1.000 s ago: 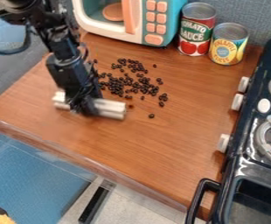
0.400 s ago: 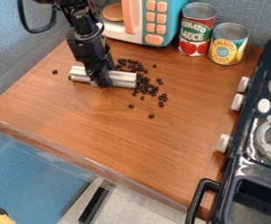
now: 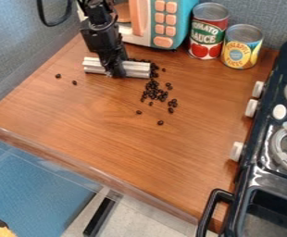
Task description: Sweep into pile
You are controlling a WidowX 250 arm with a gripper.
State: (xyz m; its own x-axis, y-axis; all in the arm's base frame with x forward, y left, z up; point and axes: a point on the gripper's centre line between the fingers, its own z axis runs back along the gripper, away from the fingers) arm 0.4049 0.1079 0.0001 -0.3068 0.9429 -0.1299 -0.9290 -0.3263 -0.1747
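The hand [image 3: 115, 70] is gripping the silvery bar [image 3: 137, 69] crosswise, probably so that its long side can gather many beans [image 3: 154, 92]. These lie on the tabletop [image 3: 102, 134], mostly beside its right end.

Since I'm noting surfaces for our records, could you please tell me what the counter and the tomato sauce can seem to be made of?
Counter: probably wood-look laminate, satin, given its brown grain and soft sheen.

Tomato sauce can: likely metal, with a shiny grey rim above a printed wrap.
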